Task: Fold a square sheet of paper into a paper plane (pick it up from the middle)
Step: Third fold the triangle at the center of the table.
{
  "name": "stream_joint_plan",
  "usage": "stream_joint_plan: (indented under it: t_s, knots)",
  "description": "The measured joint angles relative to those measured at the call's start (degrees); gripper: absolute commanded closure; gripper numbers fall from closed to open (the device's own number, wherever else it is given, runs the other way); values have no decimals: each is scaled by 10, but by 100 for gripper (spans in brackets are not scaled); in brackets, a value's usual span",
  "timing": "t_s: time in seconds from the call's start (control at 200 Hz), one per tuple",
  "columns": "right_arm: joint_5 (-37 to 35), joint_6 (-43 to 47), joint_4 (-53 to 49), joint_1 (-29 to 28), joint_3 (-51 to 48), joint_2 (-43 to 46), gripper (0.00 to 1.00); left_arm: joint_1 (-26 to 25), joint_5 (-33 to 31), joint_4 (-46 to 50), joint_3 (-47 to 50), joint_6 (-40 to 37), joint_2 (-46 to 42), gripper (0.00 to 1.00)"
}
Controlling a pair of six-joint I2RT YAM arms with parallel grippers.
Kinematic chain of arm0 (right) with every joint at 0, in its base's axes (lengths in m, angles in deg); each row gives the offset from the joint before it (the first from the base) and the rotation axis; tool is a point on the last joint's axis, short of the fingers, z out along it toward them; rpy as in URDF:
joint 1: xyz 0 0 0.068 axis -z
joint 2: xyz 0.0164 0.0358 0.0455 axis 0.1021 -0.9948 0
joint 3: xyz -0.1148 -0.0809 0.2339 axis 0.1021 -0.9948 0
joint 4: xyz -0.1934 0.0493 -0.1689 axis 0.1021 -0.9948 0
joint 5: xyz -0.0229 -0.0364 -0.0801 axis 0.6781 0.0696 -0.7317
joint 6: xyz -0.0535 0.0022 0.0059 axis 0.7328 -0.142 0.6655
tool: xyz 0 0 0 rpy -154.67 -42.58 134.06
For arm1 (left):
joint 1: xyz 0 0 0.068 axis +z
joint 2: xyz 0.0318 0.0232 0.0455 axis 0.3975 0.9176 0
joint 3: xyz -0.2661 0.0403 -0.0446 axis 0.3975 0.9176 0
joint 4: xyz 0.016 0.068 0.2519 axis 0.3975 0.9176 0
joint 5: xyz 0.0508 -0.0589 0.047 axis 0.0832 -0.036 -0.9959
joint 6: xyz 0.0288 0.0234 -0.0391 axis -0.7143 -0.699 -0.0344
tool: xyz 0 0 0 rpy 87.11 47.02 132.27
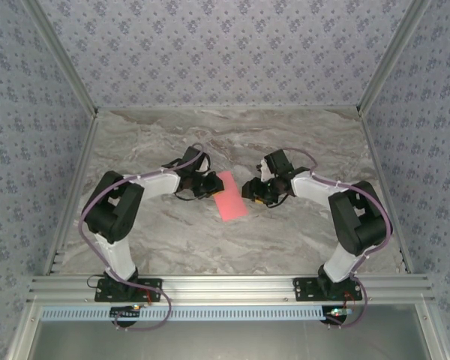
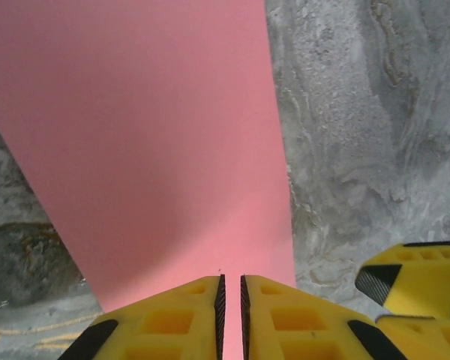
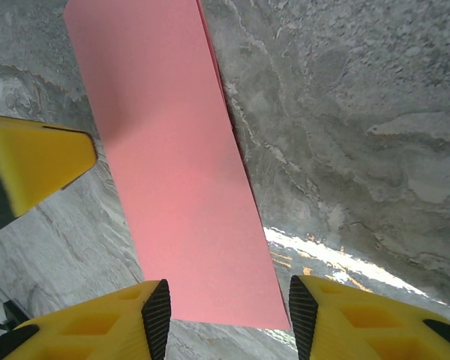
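**One fold in, most of the plane left to make**

Both arms were bent in over the middle of the marble-patterned tabletop [image 1: 285, 142]. The left arm [image 1: 154, 184] reached in from its side and the right arm [image 1: 315, 187] from the other. Their tips faced each other across the sheet of paper [image 1: 231, 195].

By my reading the work was at an early stage. The sheet showed as a long rectangle rather than a square, so I judged that the first centre fold was made. No corners were turned in to form a nose and no wings were laid back. Nothing like a paper plane existed yet, and most of the folds were left to do.

The left jaws stood nearly together, with pink showing in the thin slit between them. I took that as the sheet lying below them, not yet gripped. The right jaws stood wide apart with the sheet's narrow end lying between them, unclamped. I could not tell whether it brushed either one.

The sheet was plain salmon pink and lay flat on the tabletop at a slight slant, smooth, with clean straight edges. From the right wrist camera a second layer peeked out along one long edge, which fits a sheet doubled over slightly out of line.
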Motion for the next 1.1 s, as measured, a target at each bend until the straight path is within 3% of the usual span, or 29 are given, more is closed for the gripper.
stream_joint_plan:
  t_s: [0.744,1.099]
  knots:
    - [35,10,-23,-17,-2,-42,59,-7,-30,56,-28,-3,41,90]
    - [61,-15,-10,-21,-13,-35,74,-7,-30,56,-28,-3,41,90]
